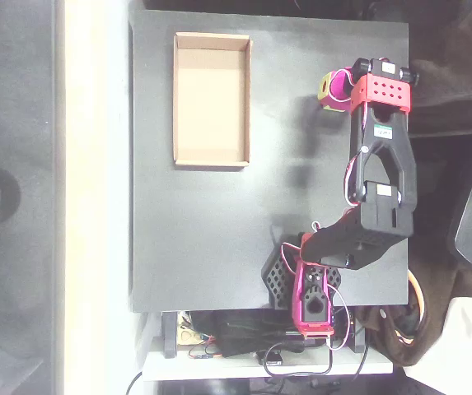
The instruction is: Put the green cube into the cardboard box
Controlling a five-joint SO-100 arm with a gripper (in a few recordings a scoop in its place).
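**Green cube at my jaws, box lying apart**

In the overhead view I am reaching across the right part of the black table [219, 247], with my black and magenta arm [380, 177] stretching up the picture from my base [310, 296] at the lower edge. My gripper [338, 89] is sitting near the upper right corner of the table and is pointing down.

The green cube [325, 90] is hidden beneath my gripper. The lime part showing is my gripper's own, and a small magenta part is appearing in front of it. I am seeming to have my jaws closed around the cube, but from above I cannot tell how wide they are standing, or whether the cube is resting on the table or lifted from it.

The cardboard box [177, 99] is lying in the upper left part of the table, well apart from the cube and to its left. Its long side is running up and down the picture, and its light-brown floor is showing bare.
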